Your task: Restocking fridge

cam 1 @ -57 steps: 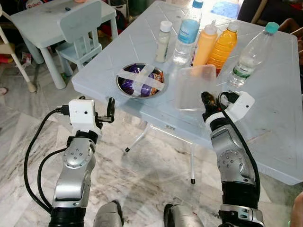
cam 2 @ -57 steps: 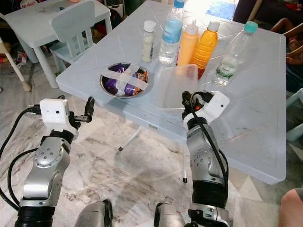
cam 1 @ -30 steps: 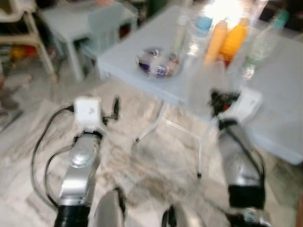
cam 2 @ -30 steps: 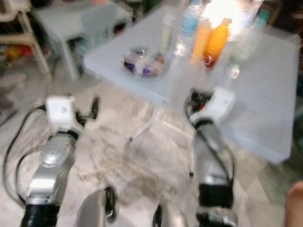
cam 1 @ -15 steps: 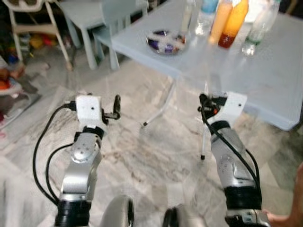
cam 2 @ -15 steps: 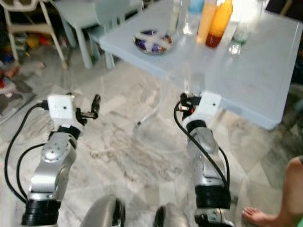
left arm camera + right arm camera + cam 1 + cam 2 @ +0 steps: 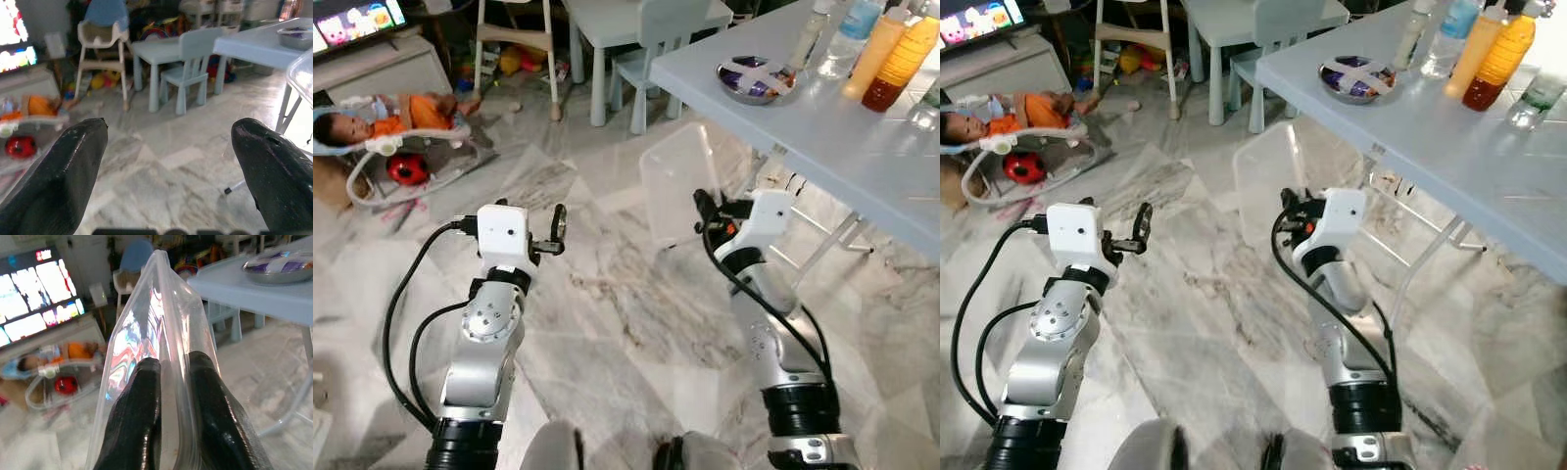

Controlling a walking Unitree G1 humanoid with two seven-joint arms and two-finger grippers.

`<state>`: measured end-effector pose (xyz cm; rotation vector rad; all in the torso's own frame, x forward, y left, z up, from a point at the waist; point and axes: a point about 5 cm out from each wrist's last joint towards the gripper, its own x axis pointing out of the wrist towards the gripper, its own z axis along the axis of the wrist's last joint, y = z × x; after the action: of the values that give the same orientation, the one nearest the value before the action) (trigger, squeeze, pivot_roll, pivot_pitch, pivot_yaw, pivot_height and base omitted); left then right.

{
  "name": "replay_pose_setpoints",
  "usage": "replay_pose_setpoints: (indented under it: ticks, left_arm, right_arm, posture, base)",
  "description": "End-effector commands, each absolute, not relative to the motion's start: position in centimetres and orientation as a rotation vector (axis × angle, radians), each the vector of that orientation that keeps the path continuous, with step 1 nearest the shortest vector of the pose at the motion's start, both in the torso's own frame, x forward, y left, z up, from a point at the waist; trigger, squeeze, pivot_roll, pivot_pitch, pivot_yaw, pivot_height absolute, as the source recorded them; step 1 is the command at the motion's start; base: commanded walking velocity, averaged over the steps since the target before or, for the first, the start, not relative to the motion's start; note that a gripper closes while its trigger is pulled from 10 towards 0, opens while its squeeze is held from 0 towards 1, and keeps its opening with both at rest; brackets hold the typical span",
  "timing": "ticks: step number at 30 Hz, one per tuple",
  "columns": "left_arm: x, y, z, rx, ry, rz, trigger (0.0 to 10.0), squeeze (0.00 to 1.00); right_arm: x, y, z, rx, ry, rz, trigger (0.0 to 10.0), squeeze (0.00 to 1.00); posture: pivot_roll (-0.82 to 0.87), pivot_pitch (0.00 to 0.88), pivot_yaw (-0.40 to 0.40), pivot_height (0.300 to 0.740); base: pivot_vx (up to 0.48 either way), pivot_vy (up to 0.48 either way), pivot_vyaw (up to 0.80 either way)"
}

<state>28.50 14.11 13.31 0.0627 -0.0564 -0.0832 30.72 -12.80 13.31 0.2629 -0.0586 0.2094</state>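
My right gripper (image 7: 707,211) is shut on the rim of a clear plastic container (image 7: 678,182) and holds it upright in the air over the marble floor. In the right wrist view both black fingers (image 7: 138,401) pinch the container's wall (image 7: 157,318). My left gripper (image 7: 557,224) hangs open and empty over the floor, its fingers (image 7: 78,166) spread wide. On the pale blue table (image 7: 822,132) at the right stand a taped steel bowl (image 7: 755,78) and several bottles (image 7: 892,51).
A small table and chair (image 7: 651,24) stand ahead, with a high chair (image 7: 514,34) beside them. A baby lies in a bouncer (image 7: 386,137) on the floor at the left, below a lit screen (image 7: 352,20). The folding table's legs (image 7: 832,240) are close on my right.
The view has swung left, away from the table. The clear container has come off the tabletop and now hangs in my right gripper over the floor.
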Motion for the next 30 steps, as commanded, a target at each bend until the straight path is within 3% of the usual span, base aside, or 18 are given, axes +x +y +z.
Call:
replay_pose_setpoints:
  ticks: [1,5,12,30]
  left_arm:
    - [28.4,14.5,12.9,0.083,-0.045,-0.071,10.0,0.00]
    - [28.2,14.7,11.3,0.078,-0.008,-0.061,10.0,0.00]
    - [28.0,16.8,9.1,0.134,0.047,0.001,10.0,0.00]
    - [27.1,20.5,8.5,0.191,0.036,0.170,10.0,0.00]
  right_arm:
    - [30.7,-12.3,13.9,0.249,-0.088,0.242,10.0,0.00]
    - [30.7,-12.8,12.9,0.251,-0.068,0.234,10.0,0.00]
    - [31.1,-11.3,12.0,0.250,-0.044,0.301,10.0,0.00]
    - [31.9,-10.6,12.9,0.210,-0.101,0.379,10.0,0.00]
  posture:
    - [0.00,0.077,-0.030,0.740]
    - [0.00,0.043,-0.037,0.740]
    - [0.02,0.000,-0.059,0.740]
    - [0.06,0.000,-0.066,0.740]
  base:
    - [0.000,-0.371,0.77]
    - [0.000,-0.223,0.77]
    - [0.000,0.000,0.77]
    - [0.000,0.000,0.77]
